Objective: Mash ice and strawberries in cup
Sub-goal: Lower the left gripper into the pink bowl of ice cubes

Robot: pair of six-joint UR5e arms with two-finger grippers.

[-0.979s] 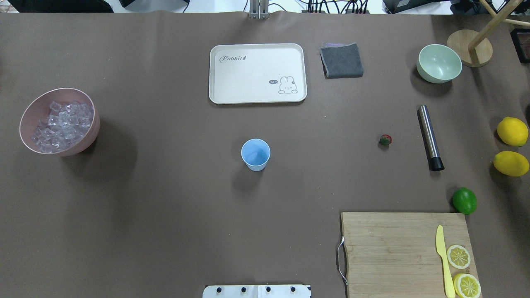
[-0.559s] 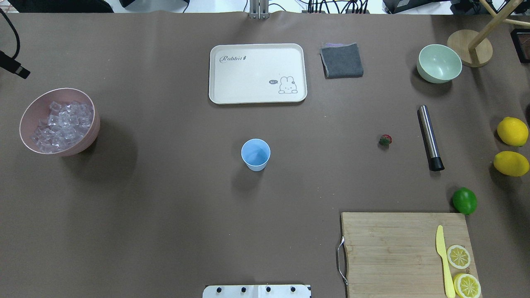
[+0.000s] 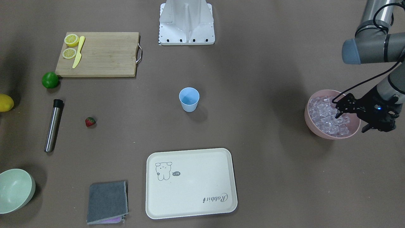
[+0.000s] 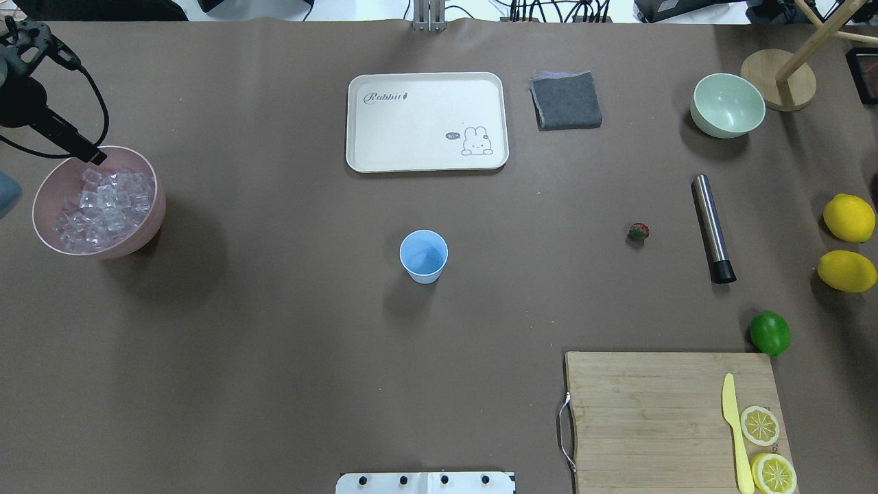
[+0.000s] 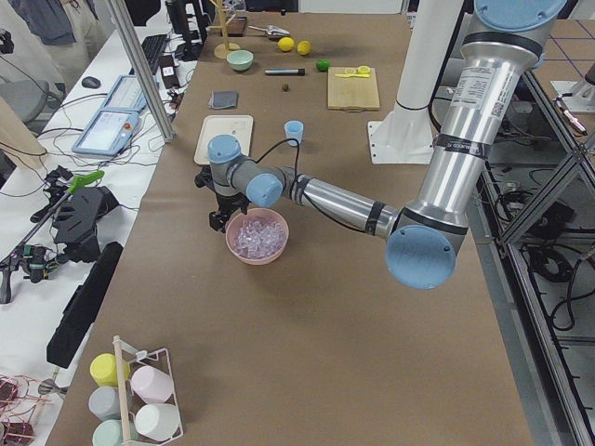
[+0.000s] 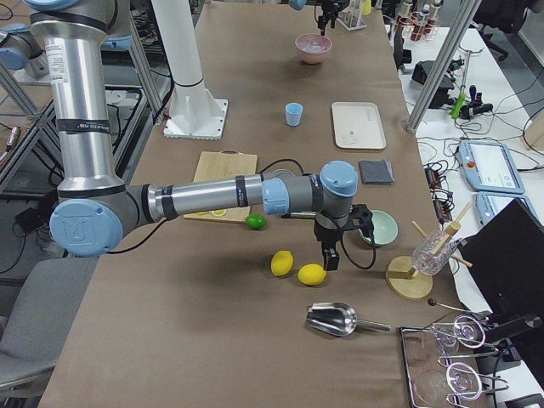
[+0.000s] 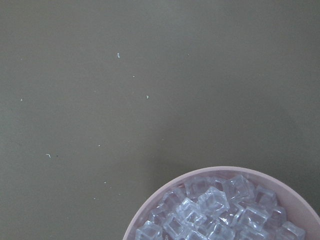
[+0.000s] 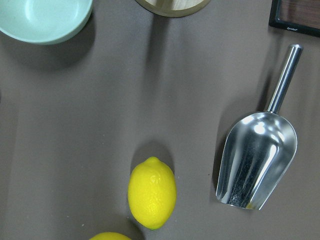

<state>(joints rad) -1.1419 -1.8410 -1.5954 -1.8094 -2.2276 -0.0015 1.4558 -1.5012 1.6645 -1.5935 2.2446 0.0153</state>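
Overhead exterior view says basically nothing's done yet: the light blue cup (image 4: 423,255) stands upright in the middle of the frame and looks empty. The ice (image 4: 103,206) is all heaped in the pink bowl (image 4: 152,230) at the left edge, well apart from the cup. The strawberry (image 4: 638,232) lies on the table right of centre, near the steel muddler (image 4: 712,228). So loading the ice, loading the berry and the mashing are all left, I'd say.

Much of the left gripper (image 3: 337,109) shows overhead, at the upper left. The front-facing view shows it properly at the right edge, over the bowl's rim, jaws parted with nothing in them, so it's probably going for ice first.

The right gripper (image 6: 328,262) shows only in the exterior right view, hanging above the lemons (image 6: 297,269); its jaws stand open. The right wrist view also shows a metal scoop (image 8: 257,160) that the overhead misses completely.
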